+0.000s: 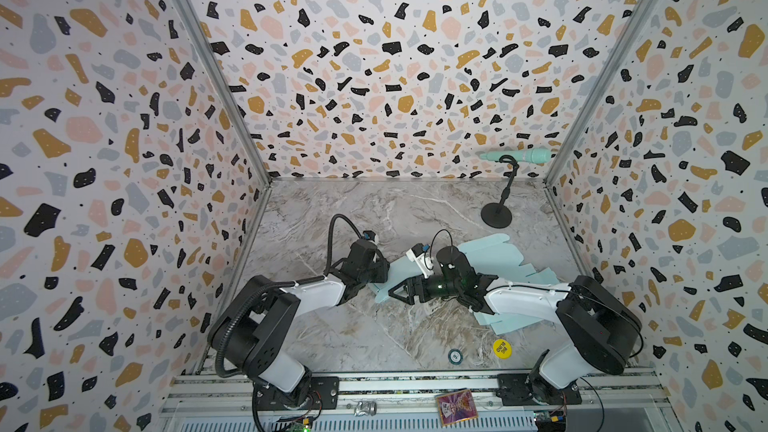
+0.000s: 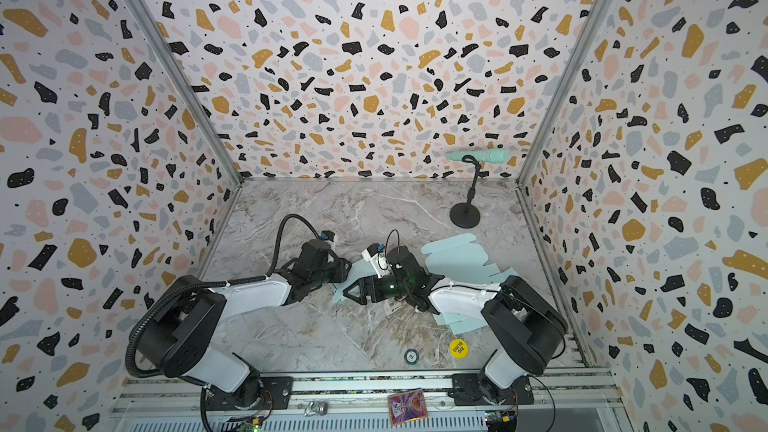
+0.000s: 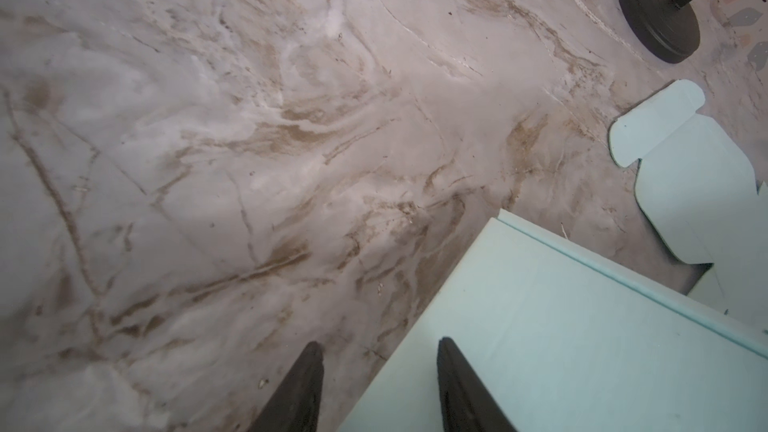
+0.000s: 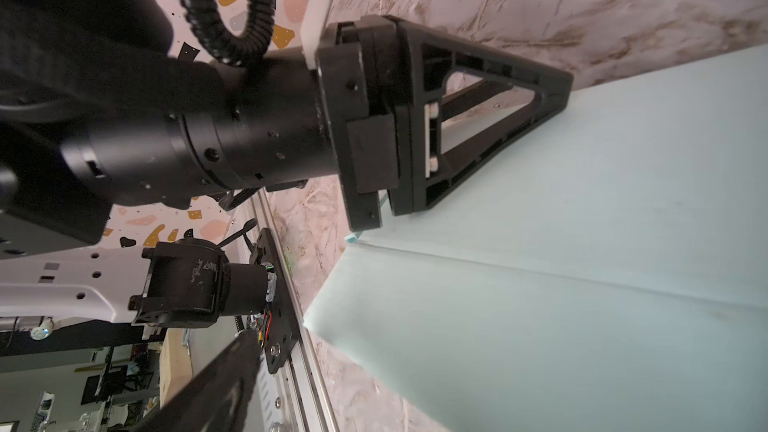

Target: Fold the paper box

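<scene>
The yellow disc [image 1: 502, 348] reads "BIG BLIND"; marking on the teal chip [image 1: 455, 356] looks illegible

Matt pale-green paper box [image 1: 494, 257] on smooth marble-look table [image 1: 332, 209] (faintly glossy).

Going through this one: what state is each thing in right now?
paper box: unassembled, mostly flat
left gripper: open, astride the paper box's edge
right gripper: open, at the paper box
microphone: held level in its stand
yellow chip: lying flat, lettering up
</scene>
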You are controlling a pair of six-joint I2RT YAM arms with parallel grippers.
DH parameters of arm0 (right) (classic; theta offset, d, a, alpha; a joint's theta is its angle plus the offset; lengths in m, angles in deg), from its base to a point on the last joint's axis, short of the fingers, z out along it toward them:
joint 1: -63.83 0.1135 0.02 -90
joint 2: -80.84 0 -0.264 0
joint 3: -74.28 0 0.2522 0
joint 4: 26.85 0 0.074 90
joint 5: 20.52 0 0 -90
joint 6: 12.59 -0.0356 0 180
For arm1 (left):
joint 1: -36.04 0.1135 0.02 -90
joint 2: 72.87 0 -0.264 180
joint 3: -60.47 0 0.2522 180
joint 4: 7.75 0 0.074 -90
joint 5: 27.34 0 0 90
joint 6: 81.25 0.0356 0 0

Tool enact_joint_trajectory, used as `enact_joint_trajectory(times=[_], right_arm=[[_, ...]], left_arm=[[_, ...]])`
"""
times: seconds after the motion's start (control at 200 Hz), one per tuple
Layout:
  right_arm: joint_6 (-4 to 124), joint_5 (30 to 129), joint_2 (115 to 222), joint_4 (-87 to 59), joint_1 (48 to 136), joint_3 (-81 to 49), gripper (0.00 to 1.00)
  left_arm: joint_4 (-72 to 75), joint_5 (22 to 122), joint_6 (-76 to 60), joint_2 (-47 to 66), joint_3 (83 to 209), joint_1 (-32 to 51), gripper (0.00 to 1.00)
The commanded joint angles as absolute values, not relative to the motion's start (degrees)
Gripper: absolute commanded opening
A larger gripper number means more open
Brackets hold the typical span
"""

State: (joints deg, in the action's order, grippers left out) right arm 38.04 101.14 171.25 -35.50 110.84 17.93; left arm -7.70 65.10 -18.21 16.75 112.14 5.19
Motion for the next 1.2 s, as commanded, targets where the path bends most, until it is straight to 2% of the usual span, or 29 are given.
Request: enact_joint_trajectory(times=[0.0, 0.731, 0.971, 1.196], right_arm=[[41.59, 100.16, 172.5, -35.03, 110.72, 13.41, 0.91], [48.73, 103.02, 184.95, -27.64, 107.63, -4.33, 0.91], [51.95, 104.24, 190.06, -23.08, 106.39, -12.55, 0.91], [54.43, 102.96, 190.36, -20.27, 105.93, -15.94, 0.91]], left_arm=[[-2.68, 70.84, -15.23, 19.61, 112.41, 5.63, 0.47], [-5.07, 81.9, -11.83, 29.92, 120.13, 13.9, 0.47], [-4.36, 84.93, -11.99, 34.62, 124.95, 15.92, 0.42], [-4.18, 86.11, -12.95, 34.03, 125.58, 15.92, 0.42]])
